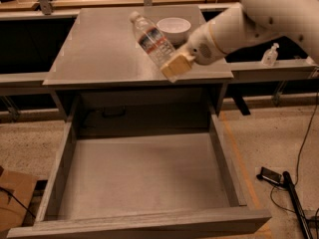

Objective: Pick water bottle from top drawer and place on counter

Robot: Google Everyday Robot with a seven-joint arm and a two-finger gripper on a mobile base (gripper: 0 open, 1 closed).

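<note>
My gripper (173,63) is shut on the lower end of the water bottle (150,38), a clear crinkled bottle with a white cap and a red-and-white label. The bottle is tilted, cap up and to the left, held above the right half of the grey counter (99,49). The white arm reaches in from the upper right. The top drawer (144,176) is pulled out wide below the counter, and its flat grey bottom is bare.
A white bowl (173,29) stands on the counter just behind the bottle. A small clear pump dispenser (269,55) stands on a ledge at right. A cardboard box (12,198) lies on the floor at left, and cables and a black device (271,175) at right.
</note>
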